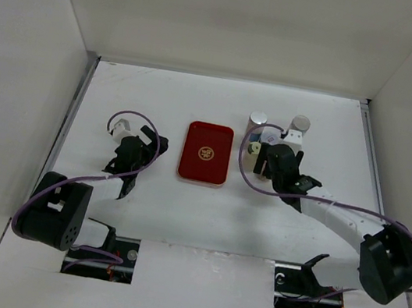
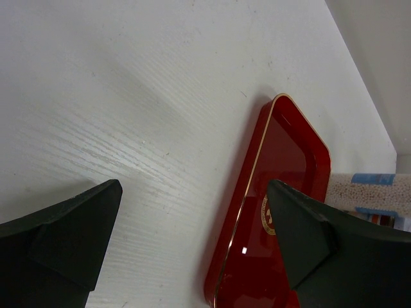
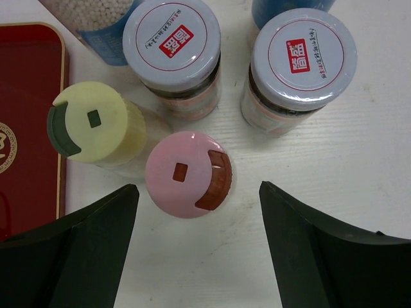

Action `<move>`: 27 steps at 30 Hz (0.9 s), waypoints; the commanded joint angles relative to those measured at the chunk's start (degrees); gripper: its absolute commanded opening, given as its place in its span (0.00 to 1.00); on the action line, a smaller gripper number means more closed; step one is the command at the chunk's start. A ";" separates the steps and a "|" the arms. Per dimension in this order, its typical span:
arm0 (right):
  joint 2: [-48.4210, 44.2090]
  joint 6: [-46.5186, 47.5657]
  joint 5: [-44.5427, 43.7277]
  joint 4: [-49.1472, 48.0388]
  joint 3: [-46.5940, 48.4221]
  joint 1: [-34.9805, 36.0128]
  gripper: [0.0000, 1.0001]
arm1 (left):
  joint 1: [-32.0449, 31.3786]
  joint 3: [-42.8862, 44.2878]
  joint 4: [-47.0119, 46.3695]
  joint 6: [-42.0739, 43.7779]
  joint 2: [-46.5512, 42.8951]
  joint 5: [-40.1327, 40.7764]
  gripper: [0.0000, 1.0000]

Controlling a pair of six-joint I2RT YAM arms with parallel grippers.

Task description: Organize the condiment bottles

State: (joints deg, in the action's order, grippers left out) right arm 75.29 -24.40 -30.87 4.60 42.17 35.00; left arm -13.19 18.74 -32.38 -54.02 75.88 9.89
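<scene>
Several condiment bottles stand clustered right of the red tray (image 1: 206, 152). In the right wrist view I see a pink-lidded bottle (image 3: 186, 174), a yellow-lidded one (image 3: 96, 122), two silver-lidded ones (image 3: 172, 40) (image 3: 303, 54), and a blue-labelled jar (image 3: 106, 19) at the top edge. My right gripper (image 3: 198, 192) (image 1: 270, 159) is open above the cluster, the pink lid just ahead of its fingertips, untouched. My left gripper (image 2: 194, 186) (image 1: 137, 152) is open and empty over bare table left of the tray (image 2: 289, 160). A beige, blue-labelled bottle (image 2: 369, 192) shows beyond the tray.
White walls enclose the table on three sides. The tray holds nothing and lies between the two grippers; its edge (image 3: 26, 128) shows just left of the yellow-lidded bottle. Silver lids (image 1: 258, 118) (image 1: 301, 123) mark the cluster's far side.
</scene>
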 commanded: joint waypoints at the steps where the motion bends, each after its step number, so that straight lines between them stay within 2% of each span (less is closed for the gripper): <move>1: 0.73 1.81 -0.94 -4.69 3.26 0.19 0.82 | -0.30 0.95 -2.78 0.23 -0.82 0.30 1.00; 9: 5.92 3.57 -3.67 -5.57 5.64 -0.07 0.76 | -0.04 0.95 -2.78 0.23 -0.64 -0.13 1.00; 13: 6.19 3.93 -5.50 -5.66 5.47 -0.07 0.58 | -0.30 1.03 -2.78 0.23 -0.82 -0.05 1.00; 17: 3.91 4.28 -7.27 -4.26 4.41 0.54 0.46 | 0.23 1.03 -2.78 0.14 -0.47 -0.57 1.00; 23: -4.00 2.52 -6.75 3.65 4.93 7.13 0.45 | 0.05 0.77 -2.78 0.23 -0.99 0.31 1.00; 27: -3.05 1.55 -3.33 2.79 9.23 12.93 0.45 | -0.30 0.59 -2.78 0.14 -1.69 0.83 1.00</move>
State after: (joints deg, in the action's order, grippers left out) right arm 71.83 -21.54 -35.99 7.86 46.57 44.80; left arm -13.19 18.74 -32.38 -54.02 75.88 10.00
